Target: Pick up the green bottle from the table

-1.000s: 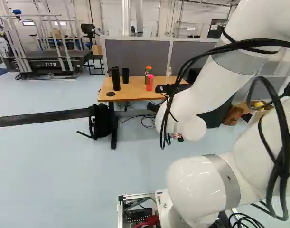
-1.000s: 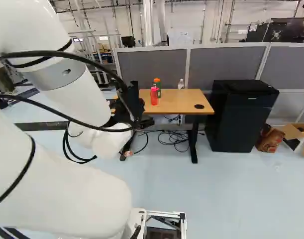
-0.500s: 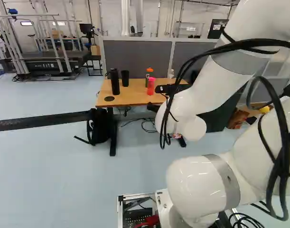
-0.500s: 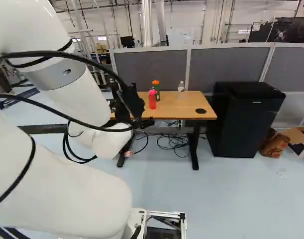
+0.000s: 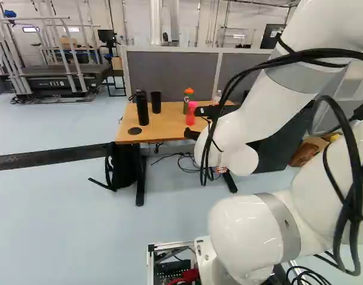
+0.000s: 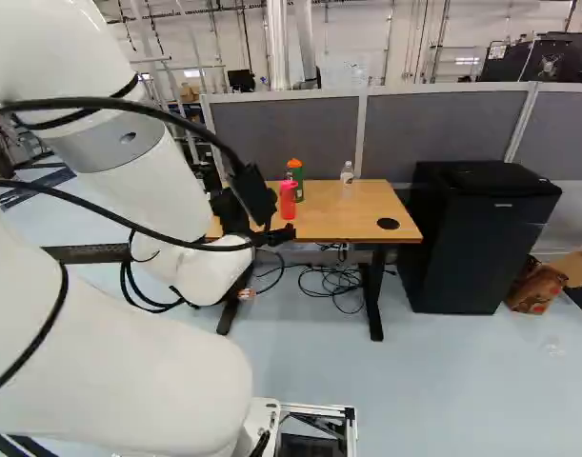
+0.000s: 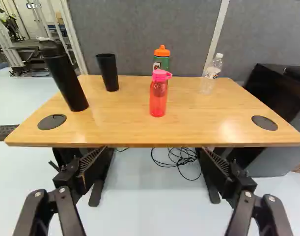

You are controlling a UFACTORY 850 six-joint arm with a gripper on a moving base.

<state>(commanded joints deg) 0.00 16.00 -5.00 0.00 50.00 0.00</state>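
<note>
A released pincer [image 6: 279,233], its fingers spread wide, faces a wooden counter [image 7: 125,132]. There, a red bottle [image 7: 158,98] with a pink lid stands at 12 o'clock from the pincer. Just behind it, also at 12 o'clock on the counter, the green bottle [image 7: 164,61] stands upright under a bright orange cap, its lower body largely hidden. A clear bottle [image 7: 211,73] stands at 1 o'clock; a gray partition [image 7: 135,39] rises beyond.
</note>
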